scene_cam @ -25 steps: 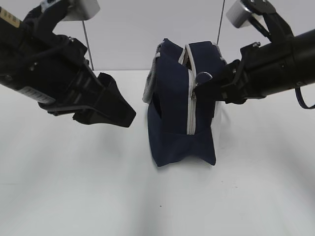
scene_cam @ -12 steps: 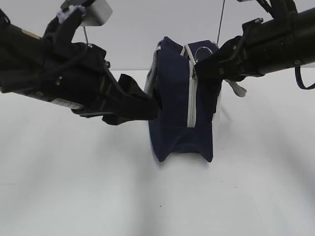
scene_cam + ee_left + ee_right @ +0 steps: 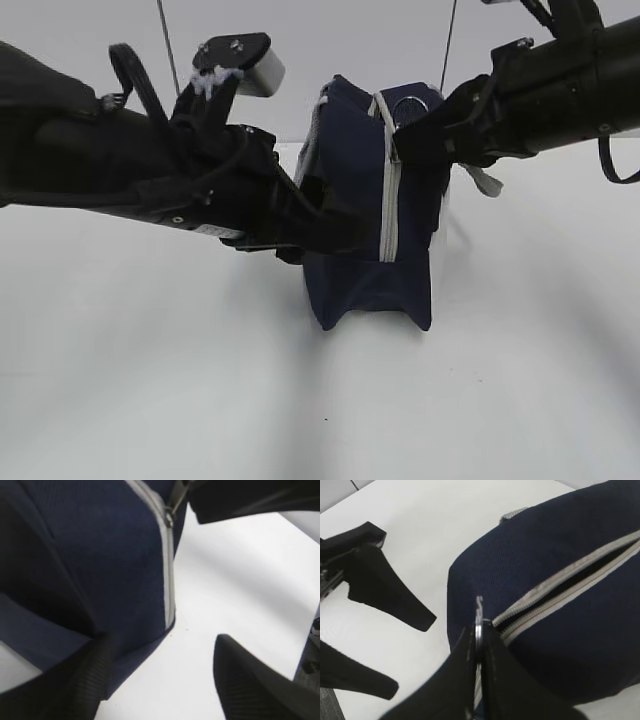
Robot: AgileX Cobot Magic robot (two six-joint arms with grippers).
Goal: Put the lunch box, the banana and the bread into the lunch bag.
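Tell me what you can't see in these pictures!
- Inside the lunch bag: all views show only its blue outside and a dark zipper slit; whether the food is packed can't be told.
- Left claw: in the outside view, too dark to tell its fingers apart.
- Ring pull: partly hidden between the right claw's fingers.

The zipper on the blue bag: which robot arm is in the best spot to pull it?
Probably the right one. Its claw is already pinched shut on the zipper's ring pull. The left claw is open beside the lunch bag, better placed to steady it.
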